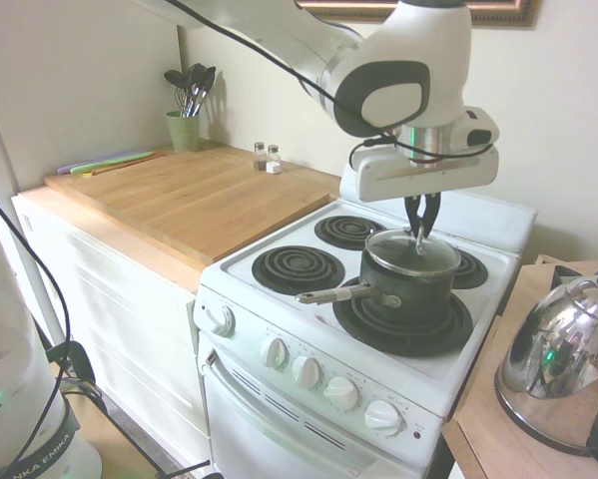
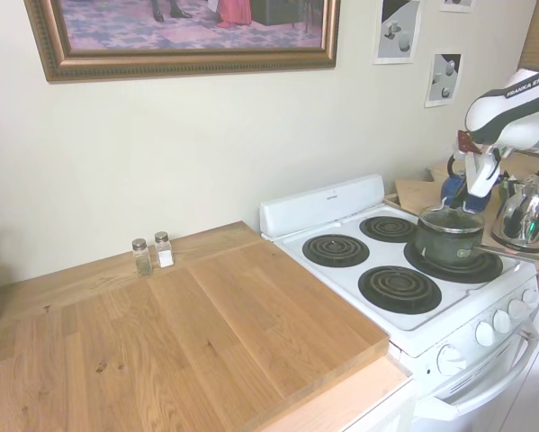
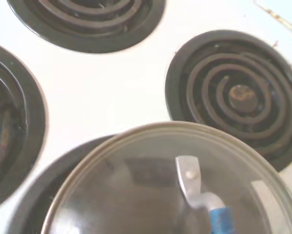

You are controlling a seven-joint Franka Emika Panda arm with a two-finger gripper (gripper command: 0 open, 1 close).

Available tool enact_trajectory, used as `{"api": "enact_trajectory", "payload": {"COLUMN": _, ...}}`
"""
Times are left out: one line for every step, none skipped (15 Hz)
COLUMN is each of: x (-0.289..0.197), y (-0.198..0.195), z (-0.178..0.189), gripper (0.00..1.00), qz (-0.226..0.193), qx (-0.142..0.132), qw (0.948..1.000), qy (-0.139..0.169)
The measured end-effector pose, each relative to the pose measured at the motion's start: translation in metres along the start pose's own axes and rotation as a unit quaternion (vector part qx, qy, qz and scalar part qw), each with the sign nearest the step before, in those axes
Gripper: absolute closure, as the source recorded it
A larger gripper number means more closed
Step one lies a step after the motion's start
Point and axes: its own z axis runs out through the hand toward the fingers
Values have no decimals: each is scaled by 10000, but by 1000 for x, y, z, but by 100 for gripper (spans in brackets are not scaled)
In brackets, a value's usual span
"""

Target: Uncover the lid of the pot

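- The pot (image 1: 410, 289) stands on the stove's (image 1: 279, 239) front coil, beside the kettle (image 1: 563, 364).
- The lid (image 1: 411, 252) sits on the pot.
- The gripper (image 1: 420, 236) is pinched together on the lid's handle.

Round clear glass lid w/ silvery metal rim (image 3: 136, 161) fills the near part; its arched metal loop handle (image 3: 192, 183) has a blue bit at one end. Three black coil burners (image 3: 236, 95) on white stove top (image 3: 102, 92) beyond, ~10 to 2 o'clock.
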Motion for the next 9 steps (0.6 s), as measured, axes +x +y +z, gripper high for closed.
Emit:
{"api": "enact_trajectory", "payload": {"x": -2, "y": -17, "z": -14, "gripper": 100, "qz": 64, "qx": -122, "qw": 9999, "qy": 44}}
{"api": "enact_trajectory", "payload": {"x": -7, "y": -39, "z": -27, "gripper": 100, "qz": 132, "qx": -240, "qw": 9996, "qy": 97}}
{"api": "enact_trajectory", "payload": {"x": -14, "y": -66, "z": -40, "gripper": 100, "qz": 208, "qx": -337, "qw": 9991, "qy": 160}}
{"api": "enact_trajectory", "payload": {"x": -23, "y": -98, "z": -51, "gripper": 100, "qz": 292, "qx": -421, "qw": 9985, "qy": 202}}
{"api": "enact_trajectory", "payload": {"x": -31, "y": -133, "z": -60, "gripper": 100, "qz": 367, "qx": -487, "qw": 9979, "qy": 212}}
{"api": "enact_trajectory", "payload": {"x": -36, "y": -171, "z": -68, "gripper": 100, "qz": 428, "qx": -557, "qw": 9974, "qy": 185}}
{"api": "enact_trajectory", "payload": {"x": -40, "y": -213, "z": -73, "gripper": 100, "qz": 494, "qx": -643, "qw": 9966, "qy": 118}}
{"api": "enact_trajectory", "payload": {"x": -42, "y": -251, "z": -77, "gripper": 100, "qz": 567, "qx": -751, "qw": 9956, "qy": 38}}
{"api": "enact_trajectory", "payload": {"x": -40, "y": -285, "z": -79, "gripper": 100, "qz": 655, "qx": -892, "qw": 9939, "qy": -22}}
